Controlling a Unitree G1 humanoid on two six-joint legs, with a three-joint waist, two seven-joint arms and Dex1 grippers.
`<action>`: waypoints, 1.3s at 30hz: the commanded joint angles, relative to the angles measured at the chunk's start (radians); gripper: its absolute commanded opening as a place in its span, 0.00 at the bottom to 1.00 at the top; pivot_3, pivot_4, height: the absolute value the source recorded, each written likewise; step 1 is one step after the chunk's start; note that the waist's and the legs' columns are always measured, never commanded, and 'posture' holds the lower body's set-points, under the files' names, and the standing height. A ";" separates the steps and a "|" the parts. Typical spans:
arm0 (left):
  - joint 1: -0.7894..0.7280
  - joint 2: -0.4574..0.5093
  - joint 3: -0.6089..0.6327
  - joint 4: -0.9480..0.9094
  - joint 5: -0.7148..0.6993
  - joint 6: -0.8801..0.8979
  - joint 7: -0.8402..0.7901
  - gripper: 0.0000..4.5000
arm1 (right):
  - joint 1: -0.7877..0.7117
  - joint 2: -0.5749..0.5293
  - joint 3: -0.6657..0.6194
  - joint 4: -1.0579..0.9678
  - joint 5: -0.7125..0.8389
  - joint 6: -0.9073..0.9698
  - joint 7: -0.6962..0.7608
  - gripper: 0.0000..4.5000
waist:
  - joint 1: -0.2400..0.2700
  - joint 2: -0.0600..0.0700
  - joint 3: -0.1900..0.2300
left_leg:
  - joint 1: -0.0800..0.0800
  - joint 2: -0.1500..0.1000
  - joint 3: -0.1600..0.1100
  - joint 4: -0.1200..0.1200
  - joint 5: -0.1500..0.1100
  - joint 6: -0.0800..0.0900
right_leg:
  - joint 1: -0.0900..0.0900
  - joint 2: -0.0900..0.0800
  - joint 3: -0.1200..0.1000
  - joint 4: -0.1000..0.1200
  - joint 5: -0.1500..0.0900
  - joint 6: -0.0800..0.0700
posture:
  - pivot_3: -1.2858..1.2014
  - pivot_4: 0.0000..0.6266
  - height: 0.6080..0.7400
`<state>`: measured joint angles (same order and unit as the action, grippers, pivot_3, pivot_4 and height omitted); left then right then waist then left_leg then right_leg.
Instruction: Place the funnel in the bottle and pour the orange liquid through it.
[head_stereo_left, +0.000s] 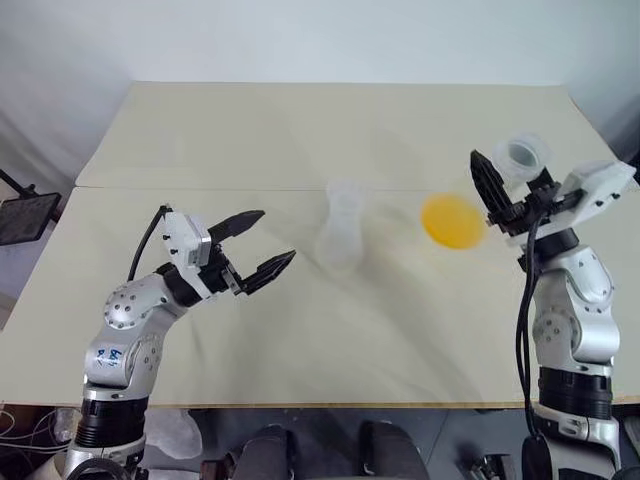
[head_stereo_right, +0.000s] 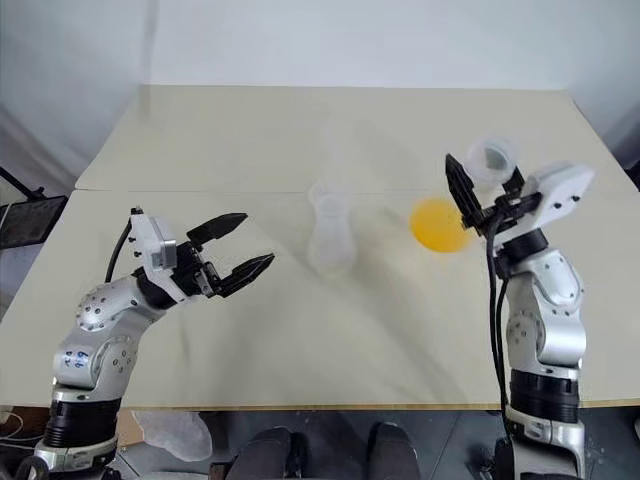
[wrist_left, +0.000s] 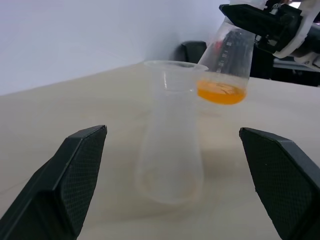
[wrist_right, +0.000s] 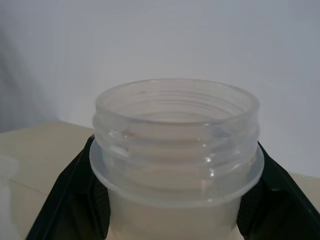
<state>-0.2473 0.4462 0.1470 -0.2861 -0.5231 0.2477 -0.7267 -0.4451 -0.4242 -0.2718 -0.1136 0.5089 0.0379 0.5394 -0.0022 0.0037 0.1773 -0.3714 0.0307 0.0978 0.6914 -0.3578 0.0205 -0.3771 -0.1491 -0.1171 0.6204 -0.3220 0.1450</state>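
from where i sit, the first half looks done: the funnel (wrist_left: 167, 75) sits in the neck of the bottle (head_stereo_left: 340, 238), its flared rim showing at the top, and the bottle stands upright near the middle of the counter (head_stereo_left: 300, 130). i can't make out the stem inside the neck, so how deep it is seated i can't tell.

my right claw (head_stereo_left: 505, 195) is clamped on a clear threaded-mouth container (wrist_right: 175, 145), fingers either side just below the threads. it is lifted off the counter, tilted, to the right of the bottle and apart from it. the orange liquid (head_stereo_left: 451, 221) is pooled at the container's base; none shows in the bottle or funnel, so i judge the pour hasn't begun.

my left claw (head_stereo_left: 256, 247) hangs with its fingers spread wide, empty, to the left of the bottle and not touching it.

what's left: bring the container's mouth over the funnel rim, tip it, and let the liquid run through. steadying the light bottle might help.
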 joint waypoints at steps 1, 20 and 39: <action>0.015 -0.020 -0.001 -0.082 0.009 -0.015 0.051 1.00 | -0.075 -0.017 0.031 -0.009 0.004 0.017 0.032 0.56 | -0.001 0.000 0.000 | 0.000 0.000 0.000 0.000 0.000 0.000 | 0.000 0.000 0.000 0.000 0.000 0.000 | 0.52 0.24 1.00; 0.013 -0.068 -0.064 -0.076 0.060 -0.043 0.104 1.00 | -0.180 -0.077 0.160 0.113 -0.329 -0.082 0.021 0.56 | -0.002 0.000 0.000 | -0.001 0.000 -0.001 0.000 0.000 0.000 | 0.000 0.000 -0.002 -0.001 0.000 0.000 | 0.52 0.24 1.00; -0.029 -0.086 -0.108 0.001 0.083 -0.073 0.074 1.00 | -0.278 -0.183 0.346 0.195 -0.861 -0.453 -0.192 0.56 | -0.003 0.000 0.000 | -0.001 0.000 -0.001 0.000 0.000 0.000 | 0.000 0.000 -0.003 -0.002 0.000 0.000 | 0.52 0.24 1.00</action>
<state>-0.2633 0.3600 0.0336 -0.2675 -0.4395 0.1948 -0.6466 -0.6918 -0.5880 0.0789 0.0800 -0.3188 -0.3680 0.3902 -0.0055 0.0034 0.1775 -0.3723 0.0306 0.0971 0.6910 -0.3576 0.0202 -0.3772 -0.1490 -0.1198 0.6188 -0.3220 0.1450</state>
